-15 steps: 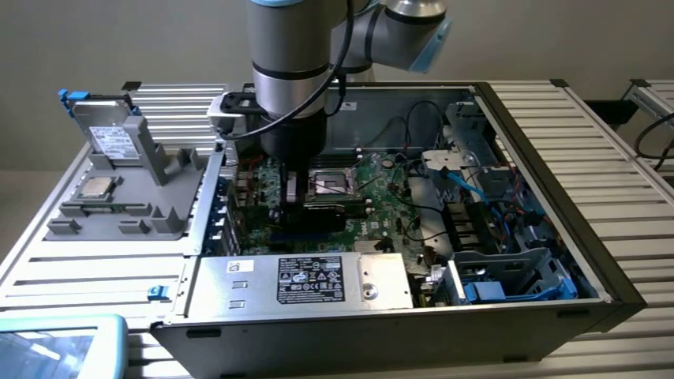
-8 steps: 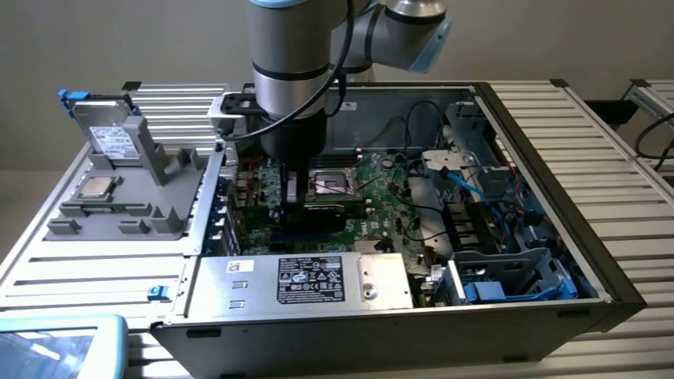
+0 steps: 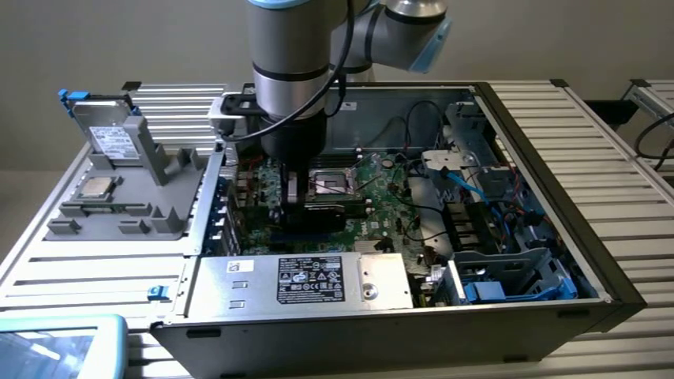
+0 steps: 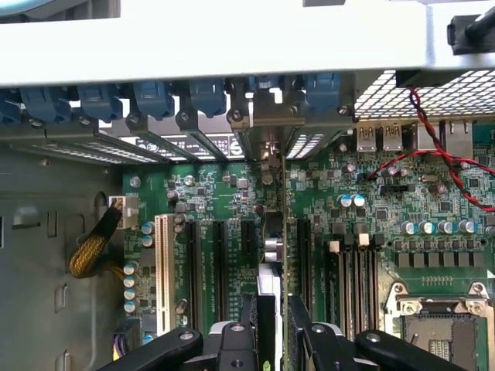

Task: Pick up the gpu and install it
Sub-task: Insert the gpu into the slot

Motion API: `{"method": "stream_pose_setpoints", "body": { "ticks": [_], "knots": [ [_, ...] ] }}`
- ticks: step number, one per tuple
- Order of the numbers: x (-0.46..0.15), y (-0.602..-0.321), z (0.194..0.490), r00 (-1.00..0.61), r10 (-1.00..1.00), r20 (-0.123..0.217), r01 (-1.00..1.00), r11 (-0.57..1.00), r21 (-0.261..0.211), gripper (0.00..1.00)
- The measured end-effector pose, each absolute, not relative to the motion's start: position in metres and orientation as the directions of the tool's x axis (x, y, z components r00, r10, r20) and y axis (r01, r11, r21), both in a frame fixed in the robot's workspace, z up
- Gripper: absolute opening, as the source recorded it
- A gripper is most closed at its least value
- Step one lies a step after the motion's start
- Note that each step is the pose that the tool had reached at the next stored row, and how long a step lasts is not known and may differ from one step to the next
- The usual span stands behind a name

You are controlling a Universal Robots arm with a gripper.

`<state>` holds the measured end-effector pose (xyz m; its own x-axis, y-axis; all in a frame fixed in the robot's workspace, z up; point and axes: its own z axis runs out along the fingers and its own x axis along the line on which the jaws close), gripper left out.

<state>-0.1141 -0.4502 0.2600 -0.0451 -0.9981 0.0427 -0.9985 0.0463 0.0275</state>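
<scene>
- Installing step in hand: gpu (image 4: 274, 232) is already picked and sits edge-on between the fingers (image 4: 236, 340), down inside the case (image 3: 589, 237).
- Fingers pinching the gpu from both faces, partly closed on it.
- Gpu stands upright over the motherboard (image 4: 224, 193), among the black slots (image 4: 219, 270), its far end up against the rear bracket openings (image 4: 271, 147). Cannot tell if its bottom edge is in a slot yet.
- Judgement: seating calls for the card kept square to its slot, the bracket end lined up with the rear opening, and a straight push down with no tilt.
- Arm (image 3: 290, 79) comes straight down from above, wrist vertical, over the motherboard's part at the exterior view's left, just beside the CPU socket (image 3: 335, 183).
- Case lies open on the desk (image 3: 621, 142).
</scene>
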Motion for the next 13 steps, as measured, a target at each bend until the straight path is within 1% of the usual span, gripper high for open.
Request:
{"method": "stream_pose_setpoints", "body": {
  "ticks": [13],
  "knots": [
    [-0.1141, -0.4503, 0.2557, -0.045, -0.998, 0.042, -0.999, 0.046, 0.028, 0.27]
  ]
}}
